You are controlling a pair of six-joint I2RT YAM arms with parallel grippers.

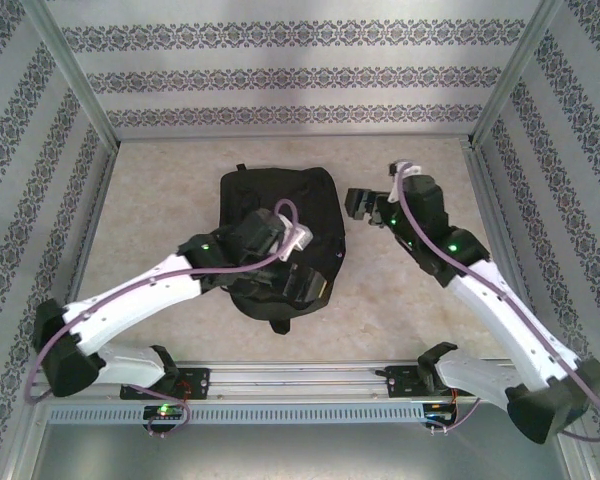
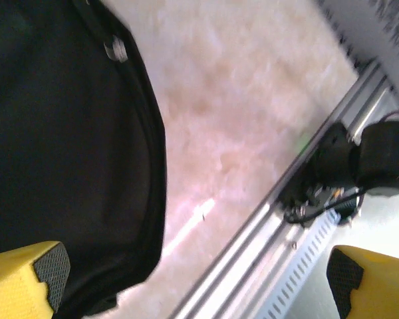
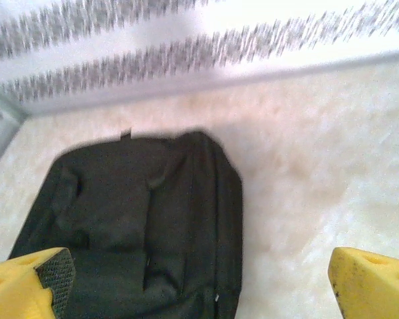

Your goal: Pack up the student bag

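Note:
The student bag (image 1: 310, 200) is a black fabric backpack lying flat in the middle of the beige table. My left gripper (image 1: 302, 283) hangs over the bag's near end. In the left wrist view its yellow fingers stand wide apart, so the left gripper (image 2: 193, 279) is open and empty, with the bag (image 2: 66, 133) under its left finger. My right gripper (image 1: 355, 205) hovers just to the right of the bag's far end. The right gripper (image 3: 199, 279) is open too, with nothing between its fingers, and the bag (image 3: 139, 219) lies below and ahead of it.
An aluminium rail (image 1: 300, 375) with the arm bases runs along the near edge; in the left wrist view this rail (image 2: 266, 252) lies close by. Patterned walls and metal frame posts (image 1: 485, 95) close in the table. Bare tabletop (image 1: 140, 200) lies left and right of the bag.

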